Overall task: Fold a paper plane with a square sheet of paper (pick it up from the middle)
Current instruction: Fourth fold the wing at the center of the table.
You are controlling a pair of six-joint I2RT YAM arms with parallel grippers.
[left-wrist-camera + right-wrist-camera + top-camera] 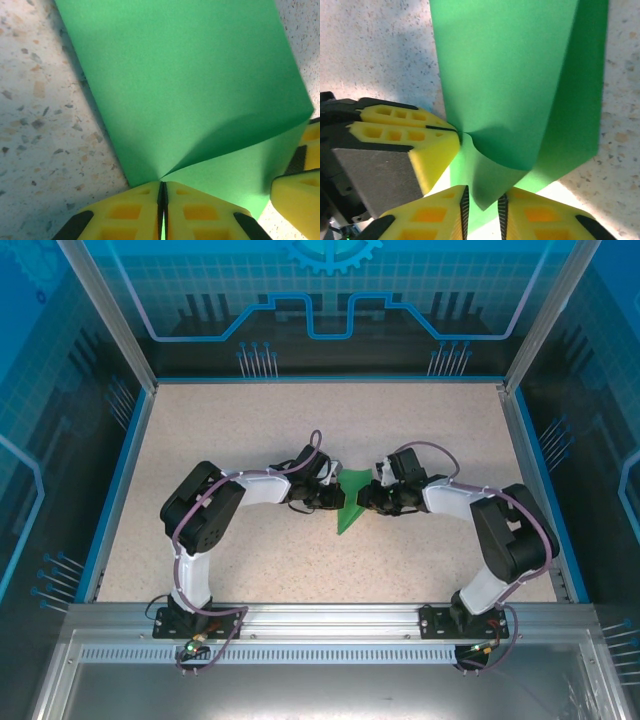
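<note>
Paper [350, 510] is thin and floppy. Left gripper [337, 499] pinches its 9 o'clock edge; right gripper [363, 500] at 3, narrow, unclamped.

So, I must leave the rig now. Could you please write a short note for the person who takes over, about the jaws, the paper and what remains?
Left gripper: jaws shut on one edge of the square sheet of paper.
Right gripper: jaws narrowly open, with a bent part of the sheet between them, not pinched flat.
Paper: at the middle of the table, between the two grippers, its gripped part lifted off the surface.
Done: the sheet is gripped and one flap is turned over.
Left: press the crease and make the remaining folds. It has no plane shape yet.
</note>
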